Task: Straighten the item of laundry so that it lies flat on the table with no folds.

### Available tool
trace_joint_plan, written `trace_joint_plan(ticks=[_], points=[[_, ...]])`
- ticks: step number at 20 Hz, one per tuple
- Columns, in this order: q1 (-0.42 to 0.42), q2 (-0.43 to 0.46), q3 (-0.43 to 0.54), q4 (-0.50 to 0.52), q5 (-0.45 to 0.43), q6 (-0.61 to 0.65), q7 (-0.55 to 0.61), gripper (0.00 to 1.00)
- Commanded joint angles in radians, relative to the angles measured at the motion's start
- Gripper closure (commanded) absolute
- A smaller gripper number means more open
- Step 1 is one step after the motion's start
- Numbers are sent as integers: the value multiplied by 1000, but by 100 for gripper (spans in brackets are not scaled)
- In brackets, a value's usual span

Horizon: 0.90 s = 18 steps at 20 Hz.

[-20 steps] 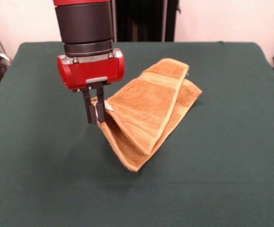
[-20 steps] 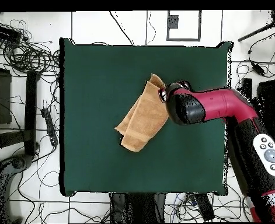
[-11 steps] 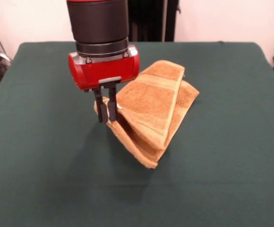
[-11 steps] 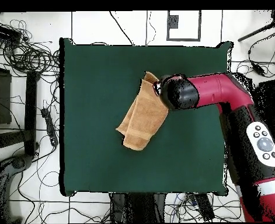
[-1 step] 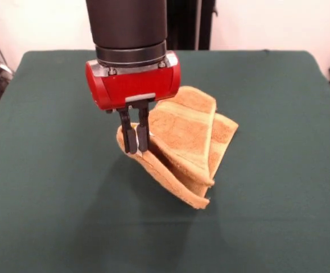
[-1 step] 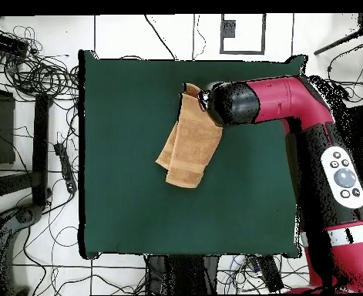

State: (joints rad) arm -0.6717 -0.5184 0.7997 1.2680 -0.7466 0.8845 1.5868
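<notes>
One corner of the folded towel (image 5: 182, 142) is pinched in the end effector (image 5: 135, 149); drag it low across the worktop (image 5: 51, 187), so layers peel apart.

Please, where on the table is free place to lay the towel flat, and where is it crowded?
Bare green table lies along the front view's whole near edge, and on both sides of the towel. It is crowded only mid-table, where the gripper holds a corner of the folded towel up.

Tangled black cables (image 6: 38, 73) on tiled floor (image 6: 138, 35) around table edges, overhead view
</notes>
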Motion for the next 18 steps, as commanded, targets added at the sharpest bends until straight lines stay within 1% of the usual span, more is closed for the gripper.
trace_joint_plan(ticks=[1, 3, 7, 12, 18], points=[[68, 78, 37, -94, 43, 138, -298, 100], [76, 84, 35, -111, 45, 145, -303, 100], [69, 93, 36, -97, 47, 101, -295, 100], [91, 90, 10, -106, 27, 97, -255, 100], [81, 82, 0, -65, 5, 36, -228, 100]])
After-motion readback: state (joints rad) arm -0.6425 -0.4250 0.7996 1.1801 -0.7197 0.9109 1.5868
